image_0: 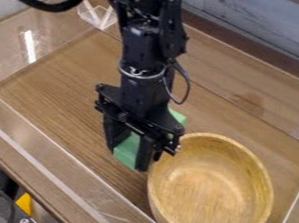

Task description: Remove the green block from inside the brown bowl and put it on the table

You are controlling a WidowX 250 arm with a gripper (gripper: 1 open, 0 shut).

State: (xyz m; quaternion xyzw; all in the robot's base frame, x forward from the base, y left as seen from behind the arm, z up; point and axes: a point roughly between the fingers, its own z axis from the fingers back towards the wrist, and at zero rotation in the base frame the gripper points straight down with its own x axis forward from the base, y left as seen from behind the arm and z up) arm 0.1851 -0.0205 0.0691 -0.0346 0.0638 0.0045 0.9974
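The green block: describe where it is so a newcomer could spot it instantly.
Find the wide tan brown bowl at the lower right of the table. Just left of its rim, the black gripper holds the green block, the only bright green thing here.

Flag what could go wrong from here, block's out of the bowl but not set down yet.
1. The gripper is shut on the green block right beside the brown bowl's rim; released here, the block could land on the rim and tip back in.
2. Whether the block touches the table can't be told; opening while it hangs could let it bounce or roll.
3. Lowering further this close might knock the bowl.
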